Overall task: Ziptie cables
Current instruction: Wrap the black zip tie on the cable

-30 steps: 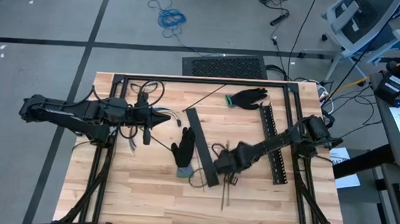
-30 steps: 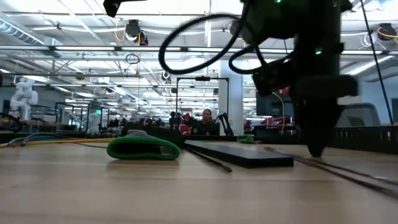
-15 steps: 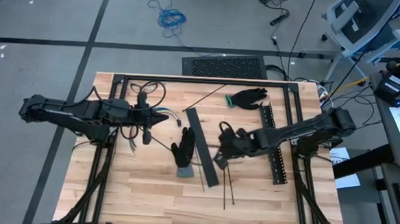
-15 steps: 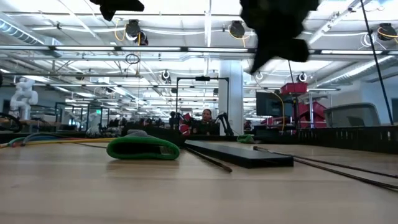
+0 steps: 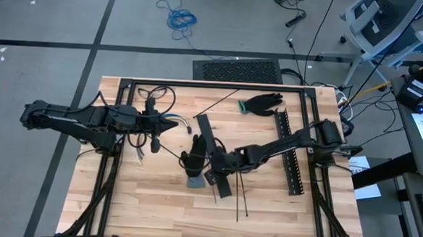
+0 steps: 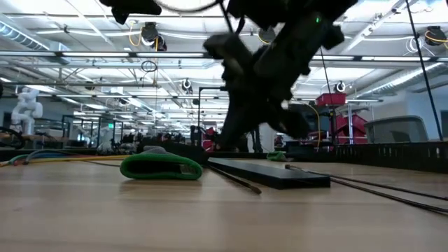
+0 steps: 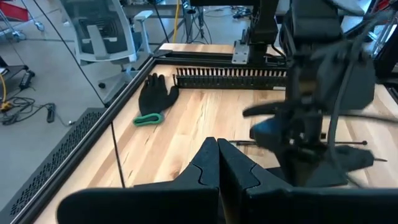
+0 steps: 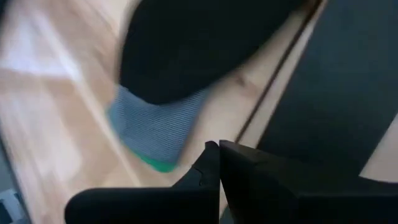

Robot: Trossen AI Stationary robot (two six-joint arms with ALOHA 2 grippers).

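Observation:
The cables (image 5: 178, 120) are a thin multicoloured bundle lying on the wood just past my left gripper (image 5: 172, 125); the low view shows them at the far left (image 6: 35, 157). That gripper is shut (image 7: 217, 163) and hovers, holding nothing that I can see. My right gripper (image 5: 209, 165) is shut (image 8: 217, 149) and hangs above the table (image 6: 241, 129). It is over the cuff of a black glove (image 8: 155, 134) and the edge of a flat black strip (image 8: 336, 106).
The black glove (image 5: 193, 158) lies mid-table beside the flat black strip (image 5: 214, 156). Thin black sticks (image 5: 240, 196) lie toward the near edge. A black slotted strip (image 5: 289, 153) lies on the right, with a second glove (image 5: 260, 103) by the far edge. Black frame rails (image 5: 213, 84) ring the table.
My right gripper has risen from the table by the thin black sticks. It then swung toward the table's left, ending over the black glove and the flat strip. The sticks stay on the wood.

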